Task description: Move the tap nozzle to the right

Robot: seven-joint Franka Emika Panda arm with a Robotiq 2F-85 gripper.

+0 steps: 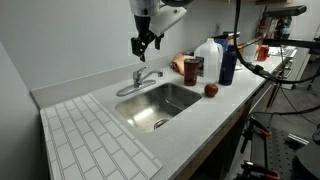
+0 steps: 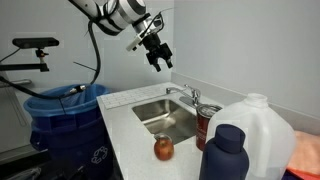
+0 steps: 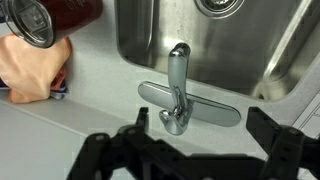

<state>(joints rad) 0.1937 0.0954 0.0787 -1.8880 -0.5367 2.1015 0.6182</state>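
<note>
A plain pale wall (image 1: 60, 40) runs along the back edge of the white bench (image 1: 225, 100), evenly lit in both exterior views. A white tiled panel (image 1: 95, 135) covers one end corner of the bench. In an exterior view a blue bin (image 2: 55, 125) stands on the floor just beside the bench's end edge, below a black stand (image 2: 35, 45)

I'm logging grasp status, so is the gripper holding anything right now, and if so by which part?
Nothing is held. The gripper hangs open above the tap nozzle, its fingers apart and clear of it.
</note>
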